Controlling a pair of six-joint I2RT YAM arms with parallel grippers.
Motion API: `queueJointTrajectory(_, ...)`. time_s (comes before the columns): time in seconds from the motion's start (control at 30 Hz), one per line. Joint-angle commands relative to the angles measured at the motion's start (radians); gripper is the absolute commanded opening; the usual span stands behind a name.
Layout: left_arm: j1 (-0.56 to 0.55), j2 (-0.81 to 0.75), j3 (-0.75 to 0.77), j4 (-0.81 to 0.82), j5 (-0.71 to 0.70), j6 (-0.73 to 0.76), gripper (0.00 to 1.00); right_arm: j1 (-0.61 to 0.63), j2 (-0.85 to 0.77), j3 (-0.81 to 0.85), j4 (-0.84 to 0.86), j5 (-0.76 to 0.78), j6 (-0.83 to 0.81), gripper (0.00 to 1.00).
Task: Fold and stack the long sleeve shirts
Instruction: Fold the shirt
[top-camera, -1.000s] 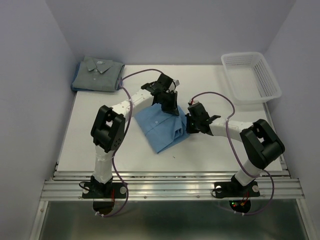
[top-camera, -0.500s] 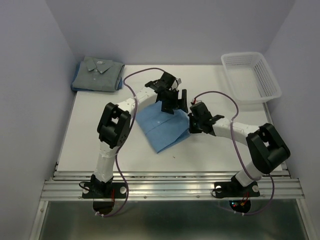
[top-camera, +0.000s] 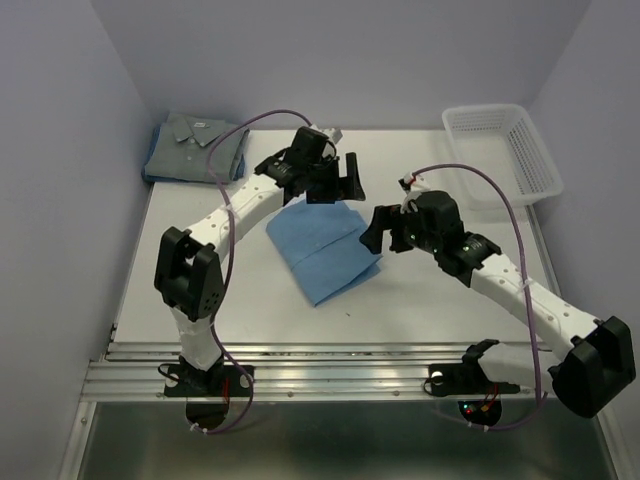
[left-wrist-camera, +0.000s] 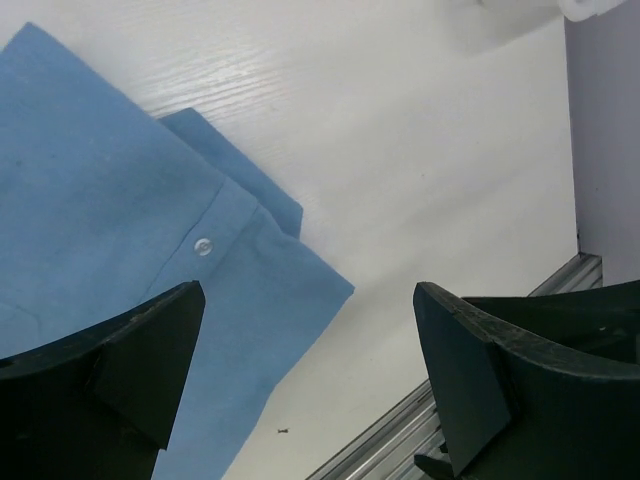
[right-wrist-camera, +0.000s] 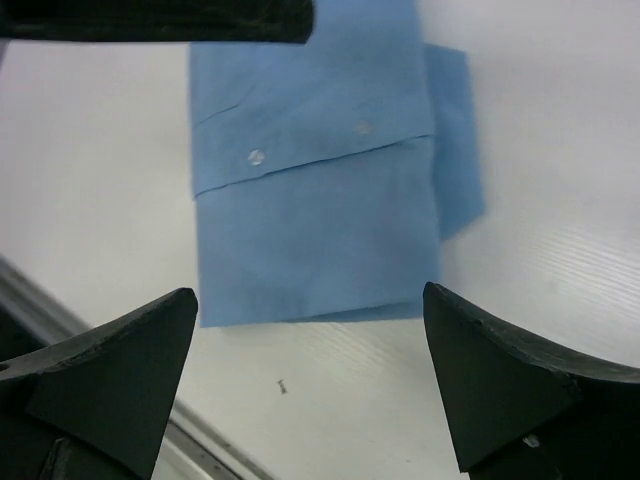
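Note:
A light blue long sleeve shirt lies folded flat in the middle of the table, a buttoned placket showing. A grey long sleeve shirt, also folded, rests at the back left corner, collar up. My left gripper hovers open over the blue shirt's far edge, with nothing between its fingers. Just off the shirt's right edge, my right gripper is open and empty too. Neither gripper touches the cloth.
A white mesh basket stands at the back right. Purple walls close in the left, back and right. A metal rail runs along the table's near edge. A tiny dark speck lies on the table near the shirt.
Both grippers have gone from shut to open and let go of the blue shirt. The left one has lifted toward the back, the right one has risen further.

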Motion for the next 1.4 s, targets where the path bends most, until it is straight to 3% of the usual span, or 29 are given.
queueJointTrajectory(0.0, 0.057, -0.055, -0.149, 0.067, -0.035, -0.02, 0.99, -0.004, 0.076, -0.016, 0.175, -0.374, 0.012, 1.0)
queueJointTrajectory(0.1, 0.102, -0.048, -0.224, 0.118, -0.009, -0.02, 0.99, -0.004, 0.196, -0.004, 0.21, -0.404, 0.039, 1.0)
queueJointTrajectory(0.33, 0.173, 0.025, -0.317, 0.193, 0.027, -0.002, 0.99, -0.013, 0.428, 0.027, 0.18, -0.183, 0.054, 1.0)
queueJointTrajectory(0.57, 0.232, 0.126, -0.352, 0.215, 0.048, 0.018, 0.99, -0.061, 0.609, 0.056, 0.181, -0.14, 0.055, 1.0)
queueJointTrajectory(0.8, 0.22, 0.063, -0.536, 0.315, 0.111, -0.054, 0.99, -0.127, 0.713, 0.132, 0.18, -0.112, 0.011, 1.0)
queueJointTrajectory(0.93, 0.167, -0.05, -0.68, 0.33, 0.082, -0.123, 0.99, -0.168, 0.757, 0.214, 0.168, -0.122, -0.085, 1.0)
queueJointTrajectory(1.1, 0.02, -0.201, -0.717, 0.332, 0.068, -0.2, 0.99, -0.181, 0.735, 0.31, 0.099, -0.109, -0.266, 1.0)
queueJointTrajectory(1.2, 0.008, -0.268, -0.726, 0.325, 0.038, -0.233, 0.99, -0.181, 0.698, 0.384, 0.031, -0.137, -0.317, 1.0)
queueJointTrajectory(1.37, 0.05, -0.366, -0.7, 0.221, -0.108, -0.232, 0.99, -0.181, 0.561, 0.369, 0.019, -0.177, -0.285, 1.0)
